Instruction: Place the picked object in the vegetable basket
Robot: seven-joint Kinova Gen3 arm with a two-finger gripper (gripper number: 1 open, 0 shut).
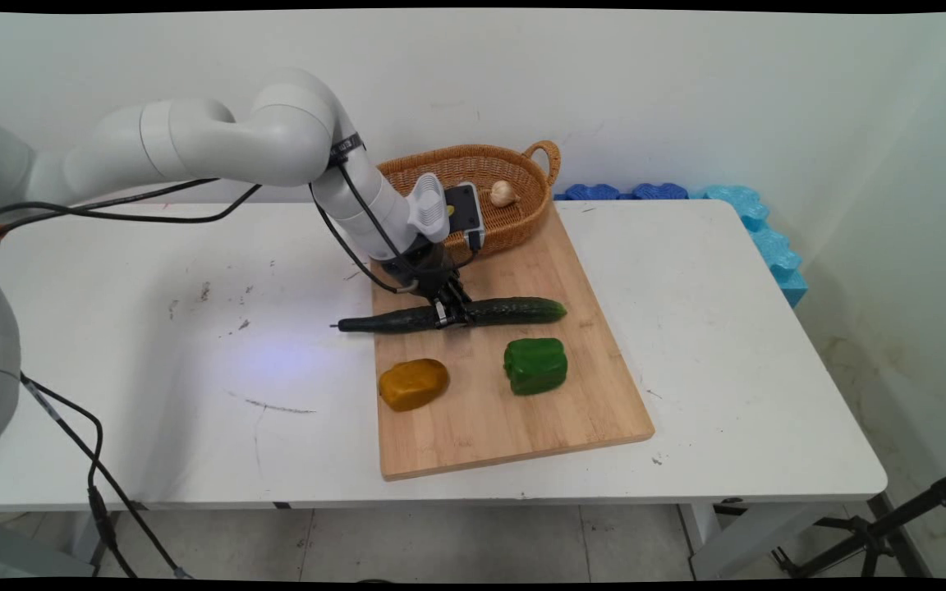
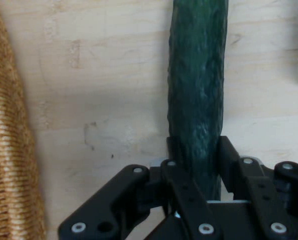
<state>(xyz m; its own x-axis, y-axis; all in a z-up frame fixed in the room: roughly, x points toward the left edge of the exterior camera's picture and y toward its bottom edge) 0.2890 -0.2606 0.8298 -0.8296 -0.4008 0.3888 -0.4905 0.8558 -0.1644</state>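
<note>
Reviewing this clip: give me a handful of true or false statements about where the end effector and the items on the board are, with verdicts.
1. The end effector is closed around the cucumber. True; the hand view shows its fingers pressed on both sides of it.
2. The cucumber lies wholly on the cutting board. False; its stem end sticks out past the board's left edge over the white table.
3. The green pepper sits in the wicker basket. False; it rests on the board, and the basket holds a garlic bulb.
4. An orange-yellow vegetable lies on the board to the left of the green pepper. True.
</note>
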